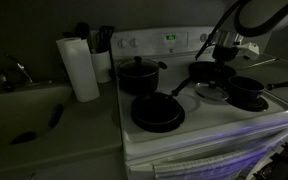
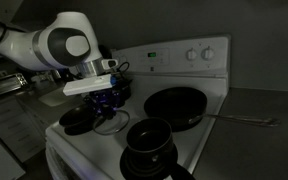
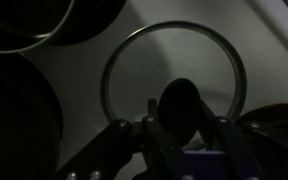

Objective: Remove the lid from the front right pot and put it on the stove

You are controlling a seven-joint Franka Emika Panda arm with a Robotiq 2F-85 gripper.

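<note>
Just beside the low round black front right pot (image 1: 249, 93), over the white electric stove (image 1: 212, 122) top | item: small round clear glass lid (image 3: 172, 65), pale rim, black knob (image 3: 181, 105) | handling: likely light, rigid, slick-rimmed; take it by the knob | your gripper (image 3: 184, 124) straddles the knob, clamped or slack cannot be told

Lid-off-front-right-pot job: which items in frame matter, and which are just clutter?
Job:
- lid, knob between the gripper's fingers
- front right pot
- stove
- gripper

Lying about:
- taller black pot
- wide black pan
- paper towel roll
- faucet
</note>
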